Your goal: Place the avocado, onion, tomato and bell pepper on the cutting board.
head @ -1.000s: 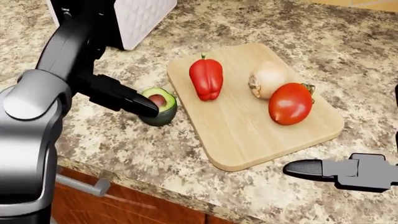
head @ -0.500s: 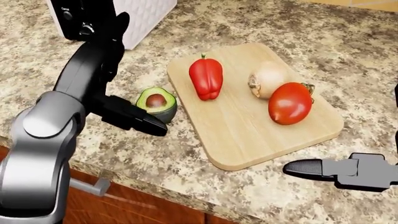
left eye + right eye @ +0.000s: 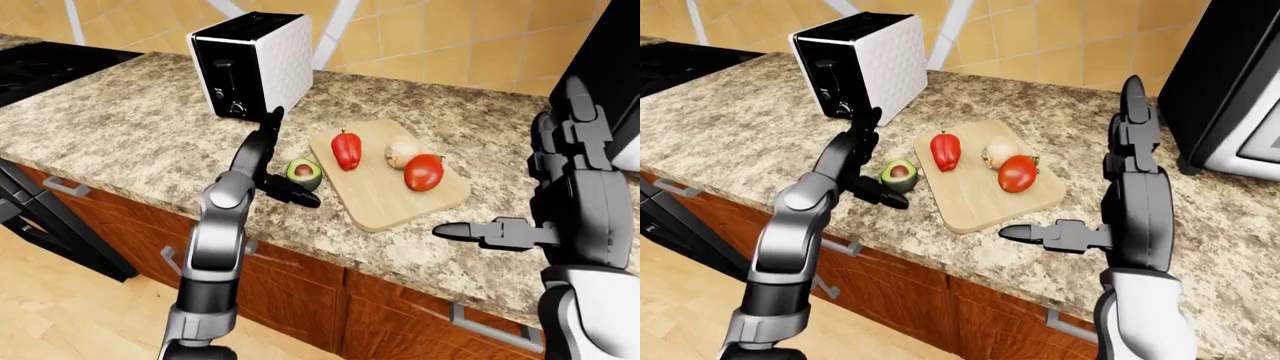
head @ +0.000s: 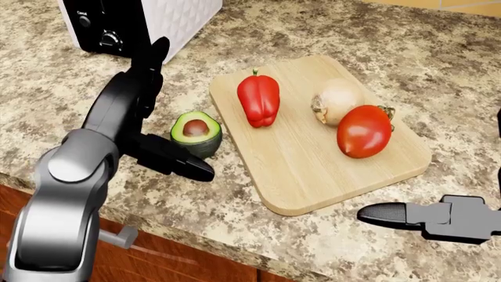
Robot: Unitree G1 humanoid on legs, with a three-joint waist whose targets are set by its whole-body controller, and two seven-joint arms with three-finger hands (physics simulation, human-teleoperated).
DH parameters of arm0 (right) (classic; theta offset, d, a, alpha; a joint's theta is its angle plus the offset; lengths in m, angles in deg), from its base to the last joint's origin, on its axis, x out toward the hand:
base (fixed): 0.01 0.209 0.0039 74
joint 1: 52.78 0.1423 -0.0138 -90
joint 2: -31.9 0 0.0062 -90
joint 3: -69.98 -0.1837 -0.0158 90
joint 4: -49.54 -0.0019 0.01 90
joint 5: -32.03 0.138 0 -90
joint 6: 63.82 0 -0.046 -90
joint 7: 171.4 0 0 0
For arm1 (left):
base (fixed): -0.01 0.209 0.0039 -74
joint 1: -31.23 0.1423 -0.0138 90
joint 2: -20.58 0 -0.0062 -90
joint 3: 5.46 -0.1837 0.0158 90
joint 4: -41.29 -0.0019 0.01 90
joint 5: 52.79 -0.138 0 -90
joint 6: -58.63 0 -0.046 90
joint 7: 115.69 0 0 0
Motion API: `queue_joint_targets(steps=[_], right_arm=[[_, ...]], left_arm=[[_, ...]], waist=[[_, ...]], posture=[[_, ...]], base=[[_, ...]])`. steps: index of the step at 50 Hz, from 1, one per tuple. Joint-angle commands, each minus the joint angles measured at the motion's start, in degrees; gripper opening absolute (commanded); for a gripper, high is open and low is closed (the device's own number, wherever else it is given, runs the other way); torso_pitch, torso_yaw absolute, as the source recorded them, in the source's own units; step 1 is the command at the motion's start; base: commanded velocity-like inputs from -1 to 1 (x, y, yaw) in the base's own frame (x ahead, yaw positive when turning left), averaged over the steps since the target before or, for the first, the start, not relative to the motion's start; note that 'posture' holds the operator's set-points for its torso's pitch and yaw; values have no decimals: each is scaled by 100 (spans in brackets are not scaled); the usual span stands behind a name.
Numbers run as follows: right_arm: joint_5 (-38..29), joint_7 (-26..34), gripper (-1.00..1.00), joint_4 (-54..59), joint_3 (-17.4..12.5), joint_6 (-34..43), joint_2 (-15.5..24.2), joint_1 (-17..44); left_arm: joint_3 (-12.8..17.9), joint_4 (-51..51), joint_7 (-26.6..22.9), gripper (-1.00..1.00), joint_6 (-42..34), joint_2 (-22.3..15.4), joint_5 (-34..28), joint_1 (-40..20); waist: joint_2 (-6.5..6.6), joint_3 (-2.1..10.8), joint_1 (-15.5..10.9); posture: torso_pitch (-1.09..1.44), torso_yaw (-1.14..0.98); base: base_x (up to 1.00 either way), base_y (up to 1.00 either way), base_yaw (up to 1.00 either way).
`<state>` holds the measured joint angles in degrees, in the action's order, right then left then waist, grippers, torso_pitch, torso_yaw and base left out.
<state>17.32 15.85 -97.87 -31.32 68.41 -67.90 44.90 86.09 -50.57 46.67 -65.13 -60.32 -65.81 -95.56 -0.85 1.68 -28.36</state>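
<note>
The bell pepper (image 4: 259, 101), onion (image 4: 336, 101) and tomato (image 4: 364, 130) sit on the cutting board (image 4: 313, 164), but the avocado (image 4: 195, 133) half lies on the surface (image 4: 235, 205) just beside the board's left edge. The left hand (image 4: 160, 138) stands open beside it, gripping nothing. A sideways approach could nudge the avocado away or tip it, and a wide sweep might knock the pepper; the right hand (image 4: 427, 218) hangs open, clear of everything.

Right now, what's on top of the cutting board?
On the cutting board lie the bell pepper, the onion and the tomato. The avocado sits on the counter beside the board's left edge, next to the left hand's fingers. Nothing covers the board.
</note>
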Motion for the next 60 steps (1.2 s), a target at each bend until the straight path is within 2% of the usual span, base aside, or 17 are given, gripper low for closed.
queue_joint_targets(steps=[1, 4, 5, 7, 15, 16, 17, 21, 24, 25, 32, 33, 38, 39, 44, 49, 60], right_arm=[[-4, -20, 100, -170, -22, -130, 31, 102], [-5, 4, 100, -206, -46, -74, 56, 129], [-10, 4, 100, -195, -44, -79, 63, 129], [-16, 3, 100, -199, -45, -54, 73, 151], [-40, 15, 100, -235, -34, 16, 106, 204], [-40, 18, 100, -252, -32, 38, 103, 221], [-49, 16, 100, -247, -22, 16, 97, 189], [-42, 18, 100, -252, -31, -23, 75, 145], [-29, 32, 100, -258, -59, -40, 60, 124], [-44, 30, 100, -257, -48, -52, 66, 107], [-42, 43, 100, -253, -49, -92, 49, 69], [-42, 39, 100, -244, -52, -100, 45, 67], [-40, 42, 100, -245, -58, -112, 39, 58], [-50, 40, 100, -235, -54, -126, 42, 43], [-50, 49, 100, -251, -53, -121, 37, 38], [-53, 47, 100, -241, -47, -131, 35, 36], [-50, 18, 100, -162, -31, -87, 65, 161]], left_arm=[[48, 187, 51, 100, 196, -35, 5, -211], [63, 51, 71, 100, 278, -31, 29, -223], [51, 23, 68, 69, 300, -40, 24, -222], [54, -50, 71, 75, 336, -44, 31, -227], [32, -245, 92, 68, 470, -22, 13, -194], [24, -242, 79, 52, 469, -19, 9, -175], [35, -257, 83, 48, 477, -25, 6, -184], [31, -198, 56, 46, 456, -19, 6, -139], [33, -193, 56, 35, 455, -17, 0, -126], [29, -194, 57, 22, 464, -12, -2, -110], [6, -170, 42, 9, 471, 14, -22, -46], [9, -170, 39, 0, 470, 19, -19, -49], [8, -105, 3, -8, 441, 19, -28, -10], [12, -85, 5, -18, 430, 10, -41, -14], [60, 203, -50, -18, 216, -53, -39, -40], [60, 571, -112, -31, -46, -90, -79, -34], [-80, 1621, -357, -39, -858, -6, -280, -125]], waist=[[-15, 113, -2], [-17, 111, -2], [-18, 113, -2], [-17, 114, 0], [-19, 115, 3], [-19, 114, 3], [-19, 115, 2], [-19, 113, 5], [-20, 111, 8], [-19, 111, 7], [-13, 124, 10], [-12, 125, 9], [-12, 132, 13], [-12, 134, 13], [-12, 134, 18], [-12, 118, 23], [-19, 90, 8]], posture=[[0, 38], [0, 38], [0, 38], [0, 38], [0, 38], [0, 38], [0, 38], [0, 38], [0, 38], [0, 38], [0, 38], [0, 38], [0, 38], [0, 38], [0, 38], [0, 38], [0, 38]], base=[[0, 0, 0], [0, 0, 0], [0, 0, 0], [0, 0, 0], [0, 0, 0], [0, 0, 0], [0, 0, 0], [0, 0, 0], [0, 0, 0], [0, 0, 0], [0, 0, 0], [0, 0, 0], [0, 0, 0], [0, 0, 0], [0, 0, 0], [0, 0, 0], [0, 0, 0]])
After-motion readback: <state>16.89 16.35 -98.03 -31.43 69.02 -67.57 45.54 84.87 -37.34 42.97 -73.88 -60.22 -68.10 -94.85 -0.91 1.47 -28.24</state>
